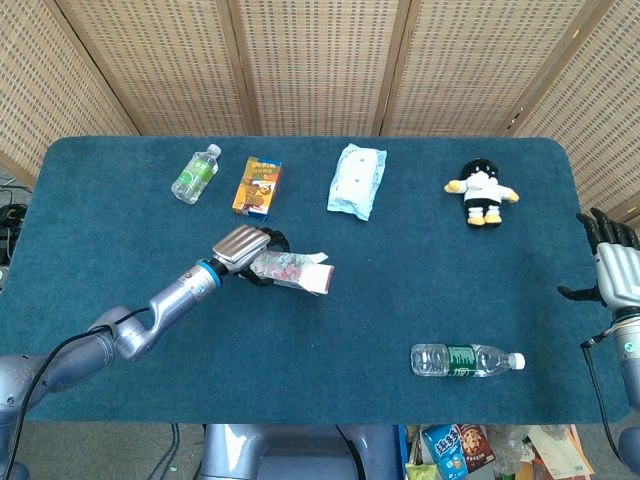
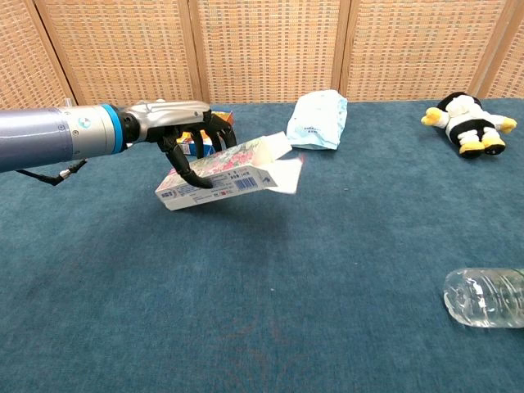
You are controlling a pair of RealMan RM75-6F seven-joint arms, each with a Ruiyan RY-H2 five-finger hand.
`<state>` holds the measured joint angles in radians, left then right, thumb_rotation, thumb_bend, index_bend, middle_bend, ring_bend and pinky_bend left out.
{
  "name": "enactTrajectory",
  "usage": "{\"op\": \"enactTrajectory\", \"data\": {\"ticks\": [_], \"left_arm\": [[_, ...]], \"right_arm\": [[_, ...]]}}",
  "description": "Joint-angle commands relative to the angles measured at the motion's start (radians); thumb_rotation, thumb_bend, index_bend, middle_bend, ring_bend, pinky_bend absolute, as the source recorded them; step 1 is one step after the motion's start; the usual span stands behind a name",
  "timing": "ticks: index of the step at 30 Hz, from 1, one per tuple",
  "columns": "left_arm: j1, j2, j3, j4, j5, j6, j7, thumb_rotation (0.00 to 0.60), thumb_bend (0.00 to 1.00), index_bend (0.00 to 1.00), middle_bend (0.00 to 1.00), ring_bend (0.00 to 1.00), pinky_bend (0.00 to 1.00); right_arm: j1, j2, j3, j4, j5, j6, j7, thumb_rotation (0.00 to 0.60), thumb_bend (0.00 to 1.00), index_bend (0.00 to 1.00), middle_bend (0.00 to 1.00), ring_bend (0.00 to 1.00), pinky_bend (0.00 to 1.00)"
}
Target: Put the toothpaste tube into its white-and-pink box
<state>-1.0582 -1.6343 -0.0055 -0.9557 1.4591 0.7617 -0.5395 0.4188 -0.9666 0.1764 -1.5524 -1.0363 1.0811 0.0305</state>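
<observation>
Looks like the carrying stage, at a guess. Got the white-and-pink cardboard box (image 1: 290,270) gripped in the left hand (image 1: 243,250), dark fingers (image 2: 196,164) wrapped round one end of it. Seems lifted just clear of the blue-covered desk (image 1: 400,300), over the left-middle part, roughly level with a slight tilt. End flaps hanging open on the side pointing away from the hand.

No sign of a loose toothpaste tube anywhere on the desk. Maybe inside the box already, maybe just hidden; can't tell from either view.

Over at the far right edge: the right hand (image 1: 612,272), holding nothing, fingers spread and pointing up, well apart from everything.

Scattered along the back: small green-labelled plastic bottle (image 1: 195,173), orange-and-yellow carton (image 1: 257,186), pale blue soft pack (image 1: 356,180), little black-and-white plush toy (image 1: 481,196). Nearer the front, a clear water bottle (image 1: 466,360) lying on its side.

Next move, if guessing: lower the box flat onto the desk and release gently. Worth keeping the open end from dipping, to avoid anything sliding out.
</observation>
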Motion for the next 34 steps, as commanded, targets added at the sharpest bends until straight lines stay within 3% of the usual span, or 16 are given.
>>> {"op": "enactTrajectory", "data": {"ticks": [1,2,4,11,15,19,26,34], "left_arm": [[-0.005,0.012,-0.015,-0.041,-0.041,-0.074,0.046,0.600,0.36,0.10,0.02,0.03,0.13],[-0.004,0.015,-0.020,-0.050,-0.049,-0.080,0.058,0.600,0.36,0.03,0.00,0.00,0.06],[0.010,0.025,-0.038,-0.081,-0.060,-0.053,0.081,0.600,0.36,0.00,0.00,0.00,0.01],[0.109,0.153,-0.070,-0.250,-0.055,0.131,0.143,0.600,0.36,0.00,0.00,0.00,0.00],[0.230,0.255,-0.067,-0.386,-0.081,0.302,0.283,0.600,0.21,0.00,0.00,0.00,0.00],[0.381,0.356,-0.039,-0.534,-0.116,0.477,0.420,0.600,0.17,0.00,0.00,0.00,0.00],[0.595,0.502,0.037,-0.746,-0.191,0.648,0.586,0.600,0.16,0.00,0.00,0.00,0.00],[0.754,0.572,0.097,-0.821,-0.165,0.766,0.609,0.600,0.16,0.00,0.00,0.00,0.00]], "right_arm": [[-0.009,0.004,0.002,-0.002,-0.011,0.005,0.010,0.600,0.00,0.00,0.00,0.00,0.00],[-0.012,0.004,0.002,-0.003,-0.015,0.007,0.013,0.600,0.00,0.00,0.00,0.00,0.00],[-0.021,0.008,0.003,-0.009,-0.029,0.016,0.022,0.600,0.00,0.00,0.00,0.00,0.00],[-0.059,0.021,-0.003,-0.042,-0.116,0.083,0.045,0.600,0.00,0.00,0.00,0.00,0.00],[-0.105,0.002,-0.032,-0.046,-0.201,0.178,0.027,0.600,0.00,0.00,0.00,0.00,0.00],[-0.159,-0.046,-0.065,-0.016,-0.268,0.280,-0.027,0.600,0.00,0.00,0.00,0.00,0.00],[-0.232,-0.086,-0.102,0.000,-0.324,0.390,-0.111,0.600,0.00,0.00,0.00,0.00,0.00],[-0.294,-0.086,-0.148,0.016,-0.446,0.478,-0.050,0.600,0.00,0.00,0.00,0.00,0.00]]}}
